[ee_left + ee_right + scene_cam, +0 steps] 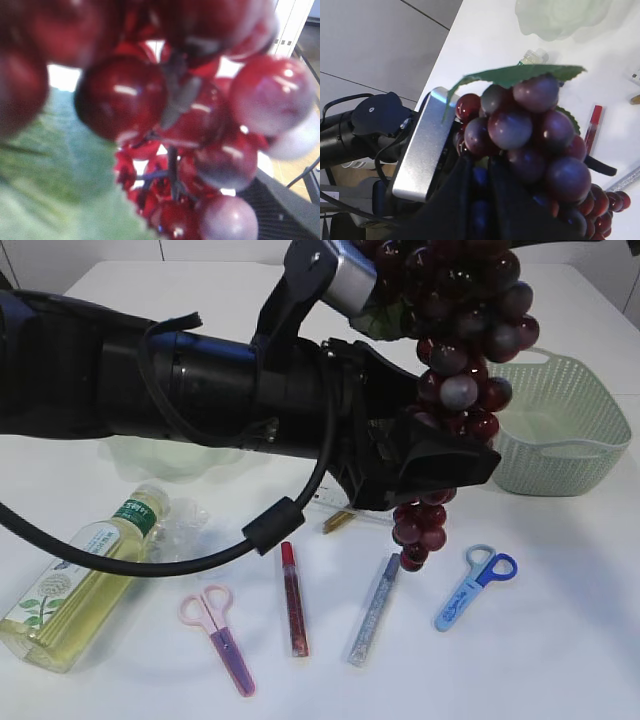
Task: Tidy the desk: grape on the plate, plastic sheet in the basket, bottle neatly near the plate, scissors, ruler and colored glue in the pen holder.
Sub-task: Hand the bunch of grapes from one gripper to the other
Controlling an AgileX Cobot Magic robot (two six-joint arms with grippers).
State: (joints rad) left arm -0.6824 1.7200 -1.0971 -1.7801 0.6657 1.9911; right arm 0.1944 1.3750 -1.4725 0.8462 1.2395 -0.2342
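Observation:
The dark red grape bunch (pixel 462 350) hangs in the air over the desk's middle; its tip (pixel 415 550) dangles well above the surface. My right gripper (pixel 490 172) comes from above and is shut on the bunch's top under the green leaf (pixel 520 75). My left gripper (pixel 445 465) reaches in from the left with its jaws wide on either side of the bunch; the grape (pixel 200 115) fills the left wrist view. On the desk lie the bottle (pixel 80 580), the crumpled plastic sheet (pixel 182 525), pink scissors (pixel 222 637), blue scissors (pixel 475 585), and red (pixel 293 600) and silver (pixel 375 610) glue. The pen holder is out of view.
The green basket (pixel 565 425) stands at the back right. A pale green plate (pixel 165 458) shows behind the left arm at the back left, also seen as the plate (pixel 560 17). A clear ruler (pixel 325 503) and a gold glue (pixel 338 521) lie under the arm.

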